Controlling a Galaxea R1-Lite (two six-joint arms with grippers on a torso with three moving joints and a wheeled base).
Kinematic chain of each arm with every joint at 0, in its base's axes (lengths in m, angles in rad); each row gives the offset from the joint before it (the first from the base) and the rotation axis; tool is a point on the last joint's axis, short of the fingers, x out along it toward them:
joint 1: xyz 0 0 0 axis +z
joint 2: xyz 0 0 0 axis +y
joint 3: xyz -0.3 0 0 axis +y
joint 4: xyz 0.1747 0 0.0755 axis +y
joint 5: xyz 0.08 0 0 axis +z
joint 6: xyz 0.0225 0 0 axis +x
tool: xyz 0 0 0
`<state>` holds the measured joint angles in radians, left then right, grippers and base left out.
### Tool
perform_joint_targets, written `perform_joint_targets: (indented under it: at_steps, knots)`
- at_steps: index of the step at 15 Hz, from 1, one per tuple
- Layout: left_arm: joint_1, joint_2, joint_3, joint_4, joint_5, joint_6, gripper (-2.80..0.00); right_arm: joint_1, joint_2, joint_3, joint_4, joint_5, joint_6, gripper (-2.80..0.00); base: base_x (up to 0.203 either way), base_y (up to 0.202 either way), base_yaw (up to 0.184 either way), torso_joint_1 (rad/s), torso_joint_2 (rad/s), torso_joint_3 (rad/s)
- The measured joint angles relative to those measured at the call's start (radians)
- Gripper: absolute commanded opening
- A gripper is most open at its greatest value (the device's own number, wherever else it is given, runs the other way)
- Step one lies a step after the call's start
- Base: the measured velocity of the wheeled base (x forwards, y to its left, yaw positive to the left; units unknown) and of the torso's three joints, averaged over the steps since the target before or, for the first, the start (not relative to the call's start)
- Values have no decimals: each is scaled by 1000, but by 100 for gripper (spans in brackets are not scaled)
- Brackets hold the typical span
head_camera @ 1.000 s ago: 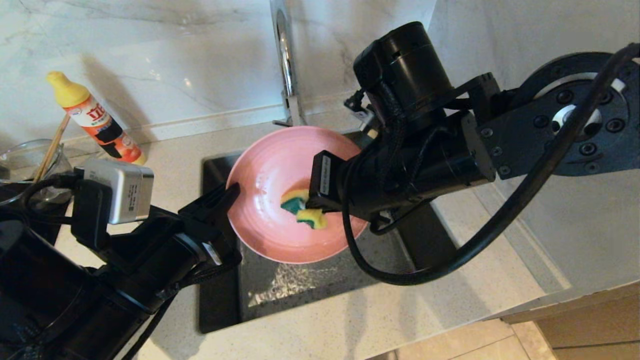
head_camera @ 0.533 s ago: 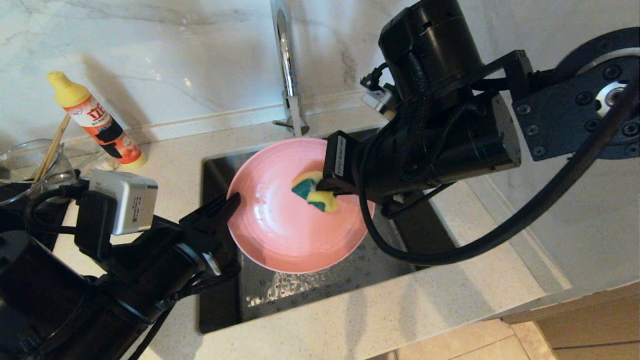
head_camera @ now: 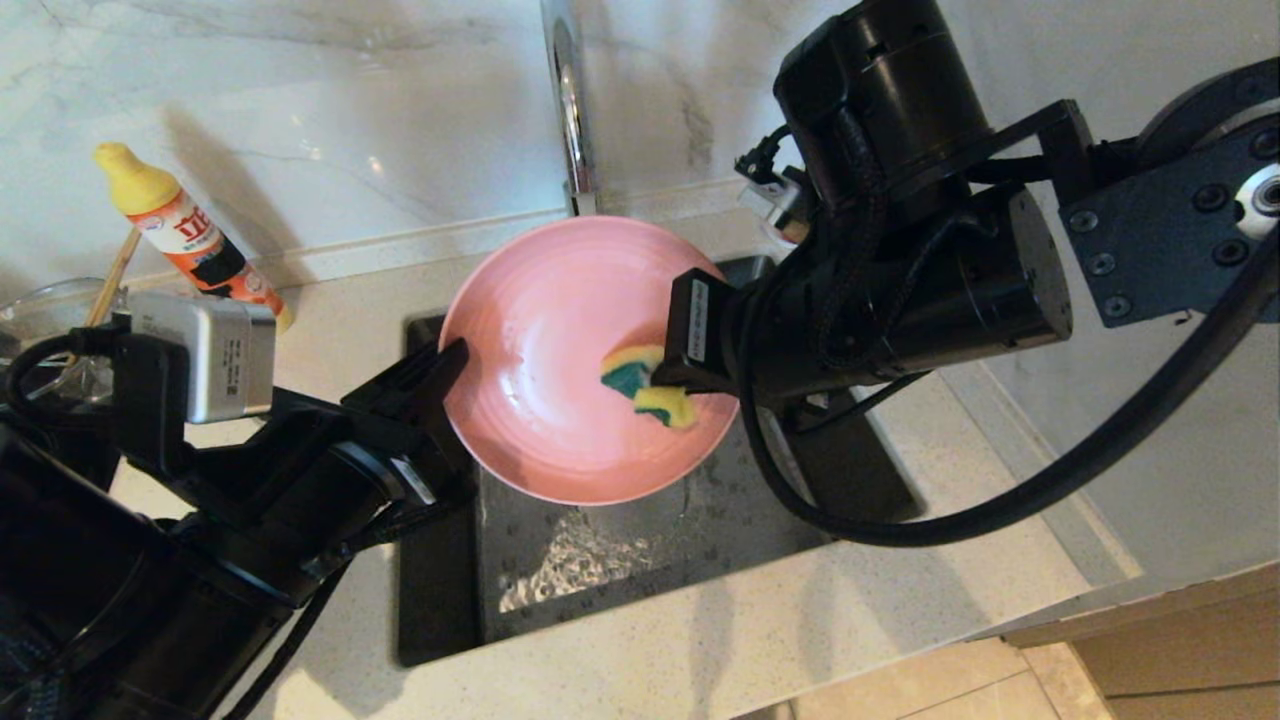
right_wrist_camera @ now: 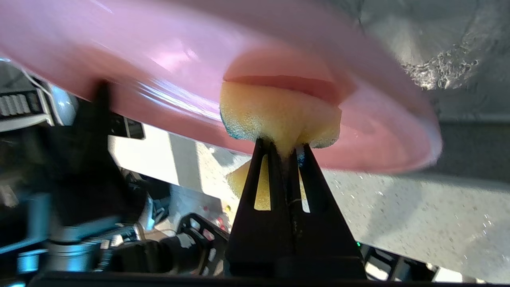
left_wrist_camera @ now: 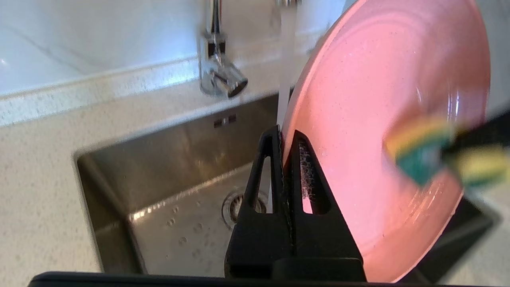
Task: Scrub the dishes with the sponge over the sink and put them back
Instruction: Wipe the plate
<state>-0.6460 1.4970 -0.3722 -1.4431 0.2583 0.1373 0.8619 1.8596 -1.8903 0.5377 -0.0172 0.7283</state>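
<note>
Left end effector (head_camera: 440,375) clamped on rim of the pink plate (head_camera: 560,340), holding it tilted over the sink (head_camera: 600,560), concave face turned toward the right arm. Wrist view confirms: both left fingers (left_wrist_camera: 303,175) pinch the plate edge, one each side. Right end effector (head_camera: 665,385) closed tight on the sponge (head_camera: 650,385), foam squashed and bulging out past the tips; sponge pressed flat on the plate's inner face, right of plate centre and toward the lower rim.

Key relation: plate face lies straight ahead of the right end effector, contact already made, so the scrub stroke likely runs across the face, toward the left-hand grip or back along the rim. Right arm does the wiping, left holds and shifts the plate. Tap (head_camera: 570,110) stands behind the plate; water runs past the plate's back. Detergent bottle (head_camera: 190,235) on tabletop (head_camera: 880,600), far left, well apart. Teal bowl not seen.
</note>
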Motion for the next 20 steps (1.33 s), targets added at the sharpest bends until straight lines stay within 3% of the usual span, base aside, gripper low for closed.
perform_joint_targets:
  at_steps: [5,10,12,16,20]
  knots:
    - [-1,3,-10,1,1,-2,-280,41,15,33,-5,2,-1,-280,0,0,0,0,0,0]
    - [-11,17,57,-6,0,1,-280,91,42,-31,-14,-2,-13,-280,0,0,0,0,0,0]
    - [-21,24,81,-8,1,0,-280,93,48,-37,-21,-16,-25,-280,0,0,0,0,0,0]
    - [-25,29,90,-36,5,3,-280,83,45,-39,-59,-126,-51,-280,0,0,0,7,1,0]
    - [-25,24,72,-38,5,0,-280,54,0,-7,-22,-124,-52,-280,0,0,0,0,0,0]
